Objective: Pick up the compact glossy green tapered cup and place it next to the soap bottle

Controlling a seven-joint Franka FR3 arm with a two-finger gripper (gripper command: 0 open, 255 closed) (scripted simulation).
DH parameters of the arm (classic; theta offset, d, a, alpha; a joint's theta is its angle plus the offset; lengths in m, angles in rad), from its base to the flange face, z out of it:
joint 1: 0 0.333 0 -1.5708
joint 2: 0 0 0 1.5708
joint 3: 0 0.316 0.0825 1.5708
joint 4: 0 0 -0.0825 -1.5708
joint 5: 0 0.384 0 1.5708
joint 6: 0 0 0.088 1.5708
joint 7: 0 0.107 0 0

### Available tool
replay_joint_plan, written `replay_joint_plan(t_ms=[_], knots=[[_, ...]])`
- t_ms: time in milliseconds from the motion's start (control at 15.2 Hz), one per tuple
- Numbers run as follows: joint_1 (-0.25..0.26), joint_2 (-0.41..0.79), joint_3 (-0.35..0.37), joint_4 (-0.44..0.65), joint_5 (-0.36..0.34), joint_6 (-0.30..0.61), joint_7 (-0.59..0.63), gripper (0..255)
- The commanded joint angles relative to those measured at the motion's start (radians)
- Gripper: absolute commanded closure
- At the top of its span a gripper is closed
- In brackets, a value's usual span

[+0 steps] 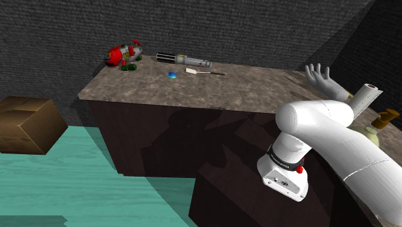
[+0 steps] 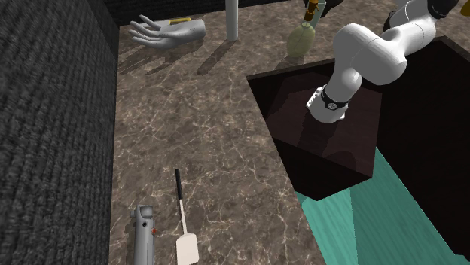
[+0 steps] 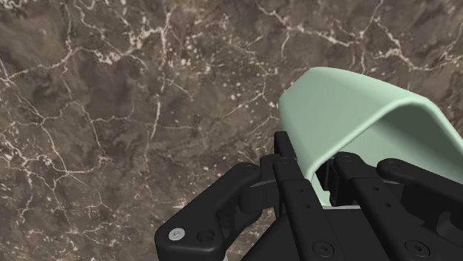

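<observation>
Tool: the tool (image 3: 315,167) is clamped on the cup, with one black finger outside its wall and the other inside its mouth.
Cup: the cup (image 3: 356,104) is pale green and glossy. It is gripped at the rim over the brown marbled bench (image 3: 111,111); whether it touches the surface cannot be told.
Soap bottle: the soap bottle (image 2: 300,39) has a pale body and a brown pump. It stands upright by the bench edge that meets the stand (image 2: 331,150).
White cylinder: the white cylinder (image 2: 232,19) is upright, between the soap bottle and the grey hand model, nearer the hand.
Grey hand model: the grey hand model (image 2: 166,31) lies at the wall edge.
Far end: a spatula (image 1: 205,71) and a grey handle (image 1: 183,60) lie along the wall edge, and a red toy (image 1: 124,54) sits at the corner.
Floor: the floor (image 1: 77,174) is teal and carries a cardboard box (image 1: 26,122).
</observation>
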Motion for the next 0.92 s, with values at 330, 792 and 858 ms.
replay_joint_plan(t_ms=[330, 792, 858], knots=[[-0.014, -0.022, -0.031, -0.026, -0.028, 0.020, 0.001, 255], [-0.014, -0.022, -0.031, -0.026, -0.028, 0.020, 0.001, 0], [-0.014, -0.022, -0.031, -0.026, -0.028, 0.020, 0.001, 0]])
